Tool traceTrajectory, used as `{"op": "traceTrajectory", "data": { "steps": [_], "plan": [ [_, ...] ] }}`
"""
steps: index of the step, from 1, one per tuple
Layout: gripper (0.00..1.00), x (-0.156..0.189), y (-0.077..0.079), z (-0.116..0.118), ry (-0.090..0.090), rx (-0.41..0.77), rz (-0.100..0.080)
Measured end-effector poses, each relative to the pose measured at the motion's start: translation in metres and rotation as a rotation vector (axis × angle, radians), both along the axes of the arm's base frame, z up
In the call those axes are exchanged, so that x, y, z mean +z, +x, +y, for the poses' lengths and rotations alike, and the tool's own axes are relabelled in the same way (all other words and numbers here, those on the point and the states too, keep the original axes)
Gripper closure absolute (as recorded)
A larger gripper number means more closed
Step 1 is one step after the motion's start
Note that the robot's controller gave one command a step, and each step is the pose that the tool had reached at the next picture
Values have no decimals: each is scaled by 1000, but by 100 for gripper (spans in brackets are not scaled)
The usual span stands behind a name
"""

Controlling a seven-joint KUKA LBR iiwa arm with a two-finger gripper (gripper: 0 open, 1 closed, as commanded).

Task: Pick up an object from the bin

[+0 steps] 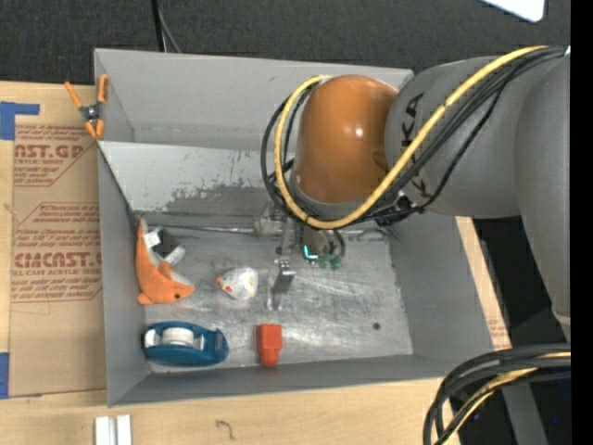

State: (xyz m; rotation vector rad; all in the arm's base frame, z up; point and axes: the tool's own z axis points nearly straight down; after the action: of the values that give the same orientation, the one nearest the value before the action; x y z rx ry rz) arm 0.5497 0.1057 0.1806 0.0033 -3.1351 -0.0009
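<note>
Low at mid-bin (pixel 232 91), gripper (pixel 281 284) just right of a white crumpled lump (pixel 238 284); opening and hold: cannot tell. Bare floor to its right. Along left wall, orange fish toy (pixel 157 278); by front wall, blue tape dispenser (pixel 183 344) and red cylinder (pixel 269 343).

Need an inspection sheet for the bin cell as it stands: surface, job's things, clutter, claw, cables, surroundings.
Surface: grey metal bin, bottom scuffed.
Job's things: white crumpled thing mid-bin, nearest the claw; not seen held.
Clutter: orange toy fish by the left wall; blue tape dispenser front left; red block front middle.
Claw: claw low, just right of the white crumpled thing; open or shut cannot be told.
Cables: yellow and black cables looped round the orange wrist cover.
Surroundings: dark floor behind the bin.
</note>
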Motion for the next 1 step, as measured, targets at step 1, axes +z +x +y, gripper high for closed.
{"op": "traceTrajectory", "data": {
  "steps": [1],
  "plan": [
    [0,4,2,0,1,-1,-7]
  ]
}}
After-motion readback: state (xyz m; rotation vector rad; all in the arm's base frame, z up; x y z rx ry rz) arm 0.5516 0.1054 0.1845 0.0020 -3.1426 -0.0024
